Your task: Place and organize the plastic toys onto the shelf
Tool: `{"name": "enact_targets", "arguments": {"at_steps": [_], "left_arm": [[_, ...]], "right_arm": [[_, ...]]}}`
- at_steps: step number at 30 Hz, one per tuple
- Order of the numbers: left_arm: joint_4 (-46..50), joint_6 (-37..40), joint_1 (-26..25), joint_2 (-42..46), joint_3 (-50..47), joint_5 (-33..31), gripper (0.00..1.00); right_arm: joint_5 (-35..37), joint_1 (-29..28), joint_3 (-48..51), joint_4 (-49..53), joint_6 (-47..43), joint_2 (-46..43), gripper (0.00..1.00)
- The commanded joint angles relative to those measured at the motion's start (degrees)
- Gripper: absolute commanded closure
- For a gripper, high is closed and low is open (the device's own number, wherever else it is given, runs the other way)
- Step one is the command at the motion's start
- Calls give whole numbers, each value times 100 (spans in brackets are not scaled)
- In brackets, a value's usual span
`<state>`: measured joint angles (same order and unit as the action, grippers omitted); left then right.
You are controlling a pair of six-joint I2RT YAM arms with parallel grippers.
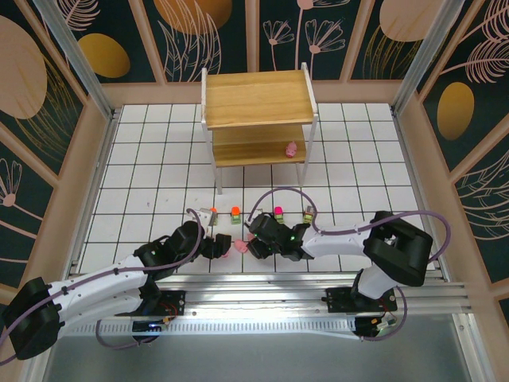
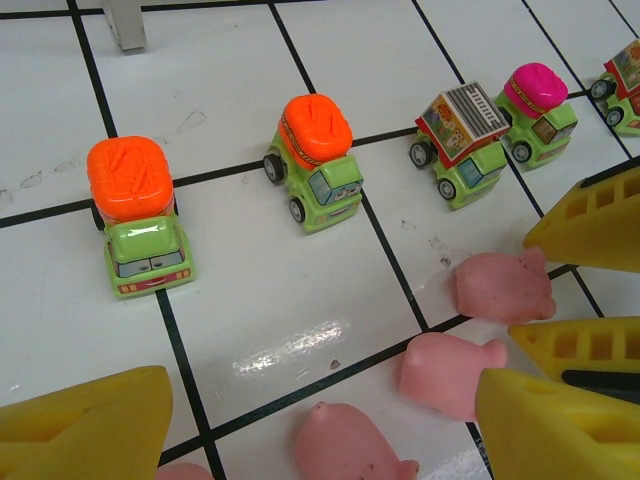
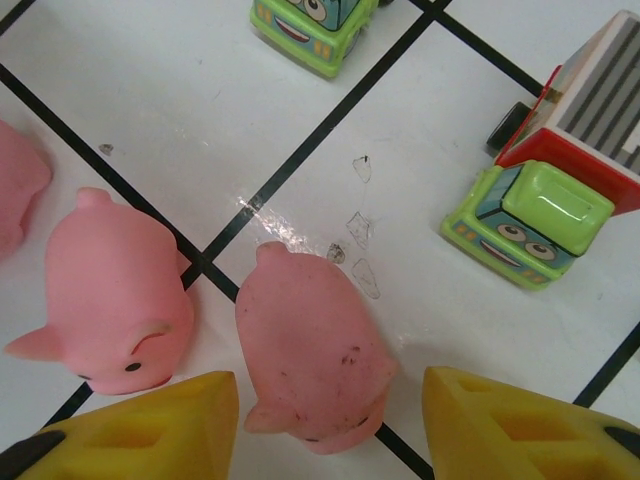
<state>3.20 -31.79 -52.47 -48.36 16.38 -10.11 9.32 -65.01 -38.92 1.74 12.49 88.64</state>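
Progress is small: one pig (image 1: 291,148) sits on the shelf (image 1: 256,97); the other toys (image 2: 315,160) lie on the table (image 1: 159,159). Right gripper (image 3: 330,425) has its fingers apart around another pig (image 3: 310,340); left gripper (image 1: 219,247) is spread too.

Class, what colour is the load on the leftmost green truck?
Orange load; left wrist view.

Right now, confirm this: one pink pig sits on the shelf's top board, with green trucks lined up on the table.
Wrong board: the pink pig sits on the shelf's lower board, per the top view. The green trucks part holds.
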Motion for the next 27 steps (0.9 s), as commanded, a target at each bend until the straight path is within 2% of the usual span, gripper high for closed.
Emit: {"name": "enact_targets", "arguments": {"at_steps": [1,6,19,27], "left_arm": [[-94,6,-21,20,-41,-82,21],[-92,6,-25,26,-39,-88,21],[-100,0,-21,14,-32,-79,21],[-100,15,-20,19,-34,-79,21]], "right_arm": [[-18,16,-178,-158,-80,131,49],[21,11,-169,-181,-98,173,52],[142,-80,-177,-116,-59,148,73],[448,-267,-389,355,237,-401,72]]}}
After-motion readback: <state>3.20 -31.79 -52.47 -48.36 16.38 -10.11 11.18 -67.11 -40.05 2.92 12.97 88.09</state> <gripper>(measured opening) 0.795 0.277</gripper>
